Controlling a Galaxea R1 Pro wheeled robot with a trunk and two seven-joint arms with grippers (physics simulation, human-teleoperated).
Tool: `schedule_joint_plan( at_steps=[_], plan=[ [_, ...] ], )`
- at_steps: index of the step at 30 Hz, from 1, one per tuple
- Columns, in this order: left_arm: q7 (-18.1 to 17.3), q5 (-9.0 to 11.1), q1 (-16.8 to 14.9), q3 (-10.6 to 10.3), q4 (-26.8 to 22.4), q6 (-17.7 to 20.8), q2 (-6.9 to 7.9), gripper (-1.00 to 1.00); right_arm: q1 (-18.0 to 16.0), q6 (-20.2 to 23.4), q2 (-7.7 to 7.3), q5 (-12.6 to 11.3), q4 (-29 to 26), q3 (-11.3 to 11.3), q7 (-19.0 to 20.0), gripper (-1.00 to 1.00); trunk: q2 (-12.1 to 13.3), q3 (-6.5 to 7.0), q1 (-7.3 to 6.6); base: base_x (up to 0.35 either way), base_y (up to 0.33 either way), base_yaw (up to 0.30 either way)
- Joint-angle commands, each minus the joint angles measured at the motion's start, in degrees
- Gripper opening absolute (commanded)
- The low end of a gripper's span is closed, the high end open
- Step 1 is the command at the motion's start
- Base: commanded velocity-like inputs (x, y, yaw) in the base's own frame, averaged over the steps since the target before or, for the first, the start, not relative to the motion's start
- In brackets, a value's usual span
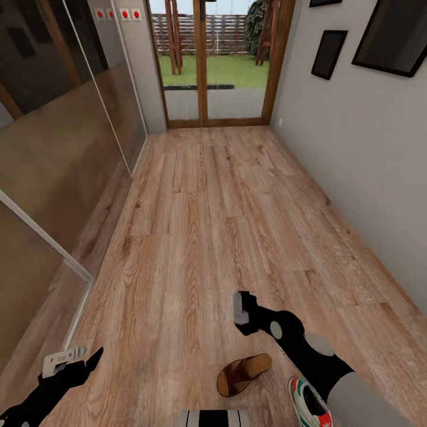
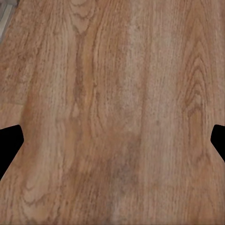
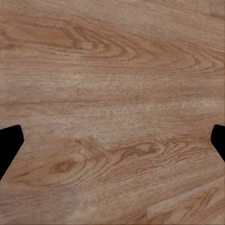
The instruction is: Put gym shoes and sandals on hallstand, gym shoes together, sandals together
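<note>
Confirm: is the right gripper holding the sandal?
No. The right gripper is open over bare floor; the sandal lies on the planks.

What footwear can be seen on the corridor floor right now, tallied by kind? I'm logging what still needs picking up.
Sandals: 1, the brown sandal beside the right arm.
Gym shoes: 1, the white gym shoe, partly hidden under the right arm.
Total: 2, both lying on the wood floor.

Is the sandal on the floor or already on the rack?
On the floor: the sandal lies on the wood planks, near a gym shoe.
</note>
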Motion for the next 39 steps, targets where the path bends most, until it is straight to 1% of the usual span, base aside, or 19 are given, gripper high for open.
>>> schedule_joint_plan(
  at_steps=[1, 2, 4, 6, 7, 9, 10, 11, 12, 13, 15, 17, 19, 21, 23, 26, 31, 35, 39],
  plan=[
    [0.01, 0.01, 0.0, 0.0, 0.0, 0.0, -0.01, 1.0, 0.01, 0.0, -0.01, 0.1, -1.32, -1.49, 2.3, 1.0, 0.0, 0.0, 0.0, 0.0, 0.0, 0.0],
    [0.0, 0.04, 0.01, 0.0, 0.0, 0.0, -0.02, 1.0, 0.01, -0.02, -0.02, 0.18, -2.38, -2.9, 4.14, 1.0, 0.0, 0.0, 0.0, 0.0, 0.0, 0.0],
    [0.01, 0.1, 0.01, 0.0, 0.0, 0.0, -0.02, 1.0, 0.01, -0.03, -0.04, 0.26, -3.3, -4.08, 6.07, 1.0, 0.0, 0.0, 0.0, 0.0, 0.0, 0.0],
    [0.02, 0.16, 0.03, 0.0, 0.0, 0.0, -0.03, 1.0, 0.01, -0.05, -0.37, 0.34, -4.37, -5.22, 9.74, 1.0, 0.0, 0.0, 0.0, 0.0, 0.0, 0.0],
    [0.0, 0.21, 0.04, 0.0, 0.0, 0.0, -0.03, 1.0, 0.01, -0.06, -1.01, 0.55, -4.88, -5.67, 12.93, 1.0, 0.0, 0.0, 0.0, 0.0, 0.0, 0.0],
    [-0.02, 0.23, 0.05, 0.0, 0.0, 0.0, 0.0, 1.0, 0.01, -0.07, -1.84, 0.85, -5.29, -6.01, 15.63, 1.0, 0.0, 0.0, 0.0, 0.0, 0.0, 0.0],
    [-0.05, 0.25, 0.05, 0.0, 0.0, 0.0, 0.02, 1.0, 0.01, -0.08, -2.91, 1.15, -5.79, -6.26, 17.78, 1.0, 0.0, 0.0, 0.0, 0.0, 0.0, 0.0],
    [-0.07, 0.28, 0.06, 0.0, 0.0, 0.0, 0.03, 1.0, 0.01, -0.08, -3.49, 1.29, -6.06, -6.34, 18.62, 1.0, 0.0, 0.0, 0.0, 0.0, 0.0, 0.0],
    [-0.12, 0.31, 0.07, 0.0, 0.0, 0.0, 0.04, 1.0, 0.01, -0.08, -4.71, 1.54, -6.44, -6.47, 19.85, 1.0, 0.0, 0.0, 0.0, 0.0, 0.0, 0.0],
    [-0.14, 0.32, 0.08, 0.0, 0.0, 0.0, 0.04, 1.0, 0.01, -0.08, -5.91, 1.7, -6.71, -6.55, 20.65, 1.0, 0.0, 0.0, 0.0, 0.0, 0.0, 0.0],
    [-0.2, 0.4, 0.09, 0.0, 0.0, 0.0, 0.05, 1.0, 0.01, -0.08, -7.39, 1.84, -7.11, -6.62, 21.42, 1.0, 0.0, 0.0, 0.0, 0.0, 0.0, 0.0],
    [-0.22, 0.43, 0.1, 0.0, 0.05, 0.0, 0.05, 1.0, 0.01, -0.08, -8.33, 1.92, -7.41, -6.66, 22.34, 1.0, 0.0, 0.0, 0.0, 0.0, 0.0, 0.0],
    [-0.23, 0.45, 0.08, 0.0, 0.25, 0.0, 0.01, 1.0, 0.01, -0.08, -8.98, 1.95, -7.61, -6.68, 26.53, 1.0, 0.0, 0.0, 0.0, 0.0, 0.0, 0.0],
    [-0.21, 0.45, 0.09, 0.0, 0.36, 0.0, -0.01, 1.0, 0.01, -0.08, -9.25, 1.97, -7.77, -7.0, 32.71, 1.0, 0.0, 0.0, 0.0, 0.0, 0.0, 0.0],
    [-0.21, 0.48, 0.1, 0.0, 0.41, 0.0, -0.05, 1.0, 0.01, -0.08, -9.36, 1.97, -7.8, -8.5, 36.31, 1.0, 0.0, 0.0, 0.0, 0.0, 0.0, 0.0],
    [-0.09, 0.53, 0.07, 0.02, 0.43, 0.0, -0.12, 1.0, 0.01, -0.08, -9.35, 2.01, -7.81, -10.6, 38.25, 1.0, 0.0, 0.0, 0.0, 0.0, 0.0, 0.0],
    [0.08, 0.57, 0.03, 0.11, 0.44, 0.0, -0.07, 1.0, 0.03, -0.08, -9.26, 2.06, -7.85, -11.2, 39.85, 1.0, 0.0, 0.0, 0.0, 0.0, 0.0, 0.0],
    [0.12, 0.55, 0.01, 0.14, 0.44, 0.0, -0.04, 1.0, 0.01, -0.06, -9.13, 2.03, -7.89, -11.43, 44.2, 1.0, 0.0, 0.0, 0.0, 0.0, 0.0, 0.0],
    [0.15, 0.55, 0.04, 0.14, 0.44, 0.0, -0.07, 1.0, 0.01, -0.05, -9.11, 2.06, -7.92, -11.51, 45.77, 1.0, 0.0, 0.0, 0.0, 0.0, 0.0, 0.0]
  ],
)
